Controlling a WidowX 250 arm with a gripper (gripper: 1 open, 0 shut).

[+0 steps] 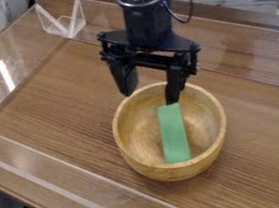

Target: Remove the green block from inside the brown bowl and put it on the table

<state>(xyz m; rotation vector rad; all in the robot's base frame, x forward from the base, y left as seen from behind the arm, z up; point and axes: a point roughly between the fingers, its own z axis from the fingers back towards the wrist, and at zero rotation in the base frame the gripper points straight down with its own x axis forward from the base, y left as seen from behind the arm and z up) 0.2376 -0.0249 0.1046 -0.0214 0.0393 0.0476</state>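
The green block (pixel 173 134) lies flat in the middle of the brown bowl (pixel 136 147), its long side running toward the camera. My gripper (pixel 151 87) hangs over the bowl's far rim, pointing straight down with its two black fingers spread wide and nothing between them. One fingertip (pixel 174 94) dips just above the block's far end; the other sits over the rim on the left. The bowl rests on the wood-grain table (pixel 61 100).
Clear acrylic walls (pixel 13 57) edge the table on the left and front. A small clear acrylic stand (pixel 63 20) sits at the back left corner.
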